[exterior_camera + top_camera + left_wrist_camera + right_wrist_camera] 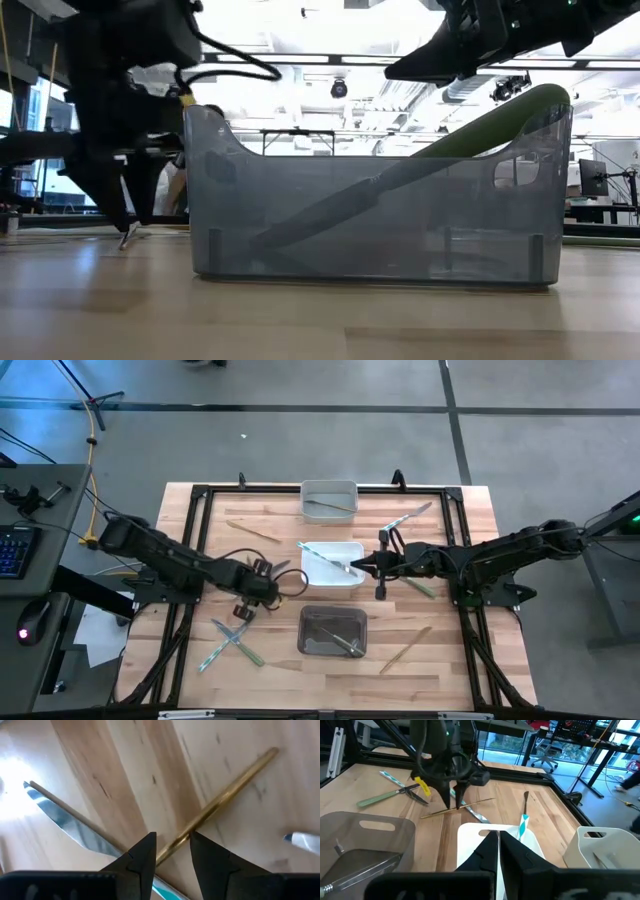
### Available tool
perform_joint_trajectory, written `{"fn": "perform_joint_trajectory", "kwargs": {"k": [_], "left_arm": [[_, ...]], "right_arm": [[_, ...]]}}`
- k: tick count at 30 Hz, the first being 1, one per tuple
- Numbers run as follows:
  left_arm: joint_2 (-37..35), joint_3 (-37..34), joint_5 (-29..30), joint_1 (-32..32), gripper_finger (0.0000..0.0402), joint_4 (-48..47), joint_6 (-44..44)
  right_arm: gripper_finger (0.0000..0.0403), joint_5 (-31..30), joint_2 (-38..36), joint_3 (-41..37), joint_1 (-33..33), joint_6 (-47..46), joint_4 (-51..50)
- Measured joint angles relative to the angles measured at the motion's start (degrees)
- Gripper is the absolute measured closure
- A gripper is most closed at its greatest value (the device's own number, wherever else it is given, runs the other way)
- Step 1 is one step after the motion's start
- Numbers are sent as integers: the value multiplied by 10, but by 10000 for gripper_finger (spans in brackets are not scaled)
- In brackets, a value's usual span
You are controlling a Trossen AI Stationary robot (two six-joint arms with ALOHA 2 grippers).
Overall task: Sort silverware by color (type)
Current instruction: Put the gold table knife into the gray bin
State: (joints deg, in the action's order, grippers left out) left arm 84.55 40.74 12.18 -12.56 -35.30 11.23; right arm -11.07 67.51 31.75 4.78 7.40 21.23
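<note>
My left gripper point(172, 847) points down at the table left of the white bin point(333, 563). It is open, with a finger on each side of a thin tan-handled piece of silverware point(220, 800) that lies flat on the wood. This piece crosses over a blue-handled knife point(70, 822). I cannot tell whether a finger touches the tan piece. My right gripper point(497, 845) hovers shut over the white bin, with nothing between its fingers. A blue-handled piece point(522, 827) leans against the white bin's rim.
A light grey bin point(329, 500) at the far side holds a tan piece. The dark bin point(332, 630) at the near side holds a green-handled knife point(500, 125). Loose silverware lies around them: crossed pieces point(235, 640), a tan one point(253, 530), a blue one point(410, 518) and another tan one point(405, 650).
</note>
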Motion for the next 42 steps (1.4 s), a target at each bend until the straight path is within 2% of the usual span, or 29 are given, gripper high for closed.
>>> {"fn": "perform_joint_trajectory", "kwargs": {"k": [4,12,16,21,28,35,42], "left_arm": [[27,18,0,14,290,-40,35],[66,26,-5,29,296,-48,74],[68,25,-7,29,326,-48,85],[69,36,-7,24,386,-52,99],[73,53,17,24,391,-40,105],[55,53,36,24,392,-48,86],[-22,53,43,23,392,-32,45]], "right_arm": [[403,2,0,0,0,0,-2],[403,4,0,0,1,-11,-2],[403,6,0,0,1,-12,-2],[403,7,0,0,1,-12,-2],[403,7,0,0,1,-14,-3],[403,7,0,0,1,-16,-4],[403,7,0,0,1,-16,-7]]}}
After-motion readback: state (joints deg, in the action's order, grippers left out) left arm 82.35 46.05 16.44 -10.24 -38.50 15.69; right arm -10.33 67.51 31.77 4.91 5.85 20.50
